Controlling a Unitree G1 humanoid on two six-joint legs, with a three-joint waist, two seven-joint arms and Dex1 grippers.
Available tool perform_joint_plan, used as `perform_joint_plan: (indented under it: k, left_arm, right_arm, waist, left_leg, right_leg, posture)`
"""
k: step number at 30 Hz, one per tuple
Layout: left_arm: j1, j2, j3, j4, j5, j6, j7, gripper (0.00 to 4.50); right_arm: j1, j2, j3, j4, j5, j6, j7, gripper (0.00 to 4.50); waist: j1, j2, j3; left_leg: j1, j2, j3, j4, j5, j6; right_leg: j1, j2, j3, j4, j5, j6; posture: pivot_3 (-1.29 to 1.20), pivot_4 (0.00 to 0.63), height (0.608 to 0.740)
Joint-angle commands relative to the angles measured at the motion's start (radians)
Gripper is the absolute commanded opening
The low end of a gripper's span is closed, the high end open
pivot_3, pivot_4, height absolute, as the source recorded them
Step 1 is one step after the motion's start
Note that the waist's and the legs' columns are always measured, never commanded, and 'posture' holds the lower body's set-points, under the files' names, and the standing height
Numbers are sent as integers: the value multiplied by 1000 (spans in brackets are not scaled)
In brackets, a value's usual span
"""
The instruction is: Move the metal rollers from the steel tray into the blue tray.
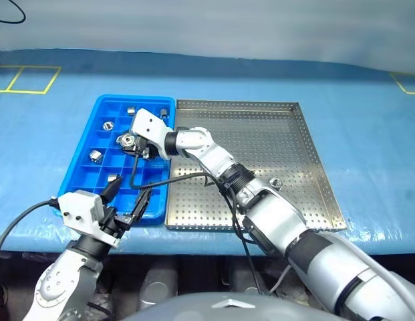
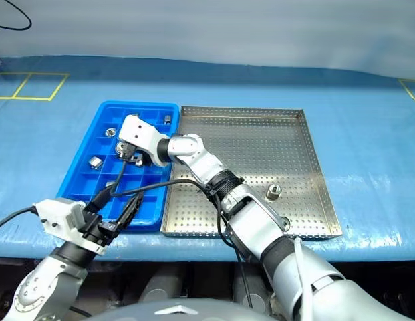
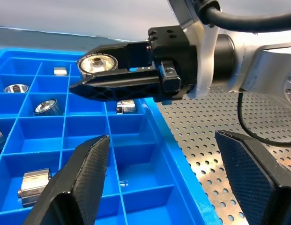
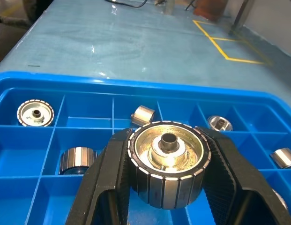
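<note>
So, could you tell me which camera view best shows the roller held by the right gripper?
The right wrist view: the held roller sits close-up between the right gripper's fingers. The left wrist view shows it side-on, farther off; the eye views show it small above the blue tray.

We see a bright blue tray [image 1: 93, 175] gridded into square cells, beside a silver steel tray [image 1: 307, 174] dotted all over with small round holes. Our rollers are shiny silver-grey; the held one [image 4: 167, 165] shows a pale gold-tinged face, a dark centre hole and dark lines ribbing its side. Both grippers, right [image 3: 91, 88] and left [image 3: 168, 187], have matte black fingers with a fine ridged texture. The table cover [image 1: 367, 127] is light blue, marked with yellow lines [image 1: 27, 80].
</note>
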Motion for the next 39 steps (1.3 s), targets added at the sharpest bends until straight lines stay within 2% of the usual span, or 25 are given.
perform_joint_plan:
  k: [1, 10, 23, 25, 31, 36, 39]
  left_arm:
    - [38, -20, -34, -58, 31, -46, 20, 3946]
    - [118, -51, -97, -63, 73, -96, 47, 3946]
    - [188, -63, -123, -81, 110, -147, 70, 3946]
    - [185, -60, -123, -81, 110, -147, 72, 3946]
    - [173, -51, -120, -79, 107, -139, 73, 3946]
    - [135, -34, -114, -79, 91, -125, 65, 3946]
    - [72, -6, -98, -72, 75, -100, 58, 3946]
  right_arm:
    - [-50, 215, -4, 18, 0, -25, 14, 1720]
    - [-16, 220, 12, 79, -21, -29, 19, 1720]
    - [-81, 217, -45, 173, -21, -28, -4, 1720]
    - [-86, 220, -55, 182, -22, -27, -7, 2467]
    - [-89, 224, -77, 185, -29, -60, -43, 4288]
    - [-76, 189, -113, 63, 17, -68, -34, 4288]
    - [3, 93, -118, -163, 38, -6, -34, 4288]
  waist:
    - [9, 0, 0]
    - [38, 3, 2]
    - [66, 5, 5]
    - [70, 6, 5]
    - [76, 6, 6]
    - [74, 7, 8]
    - [71, 8, 10]
  left_leg:
    - [0, 0, -1, 0, 0, 0]
    - [0, 0, -4, 0, 1, -2]
    - [-1, 0, -7, -1, 1, -2]
    - [-1, 0, -7, -1, 1, -2]
    - [-1, 0, -7, -1, 1, -2]
    - [-1, 0, -7, -1, 1, -2]
    - [-2, 0, -8, -1, 2, -3]
  right_leg:
    - [0, 0, -1, 0, 0, 0]
    - [1, 1, -5, 0, -2, -2]
    - [1, 1, -6, 0, -5, 0]
    - [1, 1, -7, 0, -5, 0]
    - [2, 1, -7, 0, -6, 1]
    - [1, 2, -7, 0, -6, 1]
    - [1, 2, -8, 0, -5, 0]
  posture:
    - [353, 150, 740]
    - [417, 150, 740]
    - [462, 150, 740]
    - [461, 150, 740]
    - [447, 150, 740]
    - [420, 150, 740]
    - [367, 150, 740]
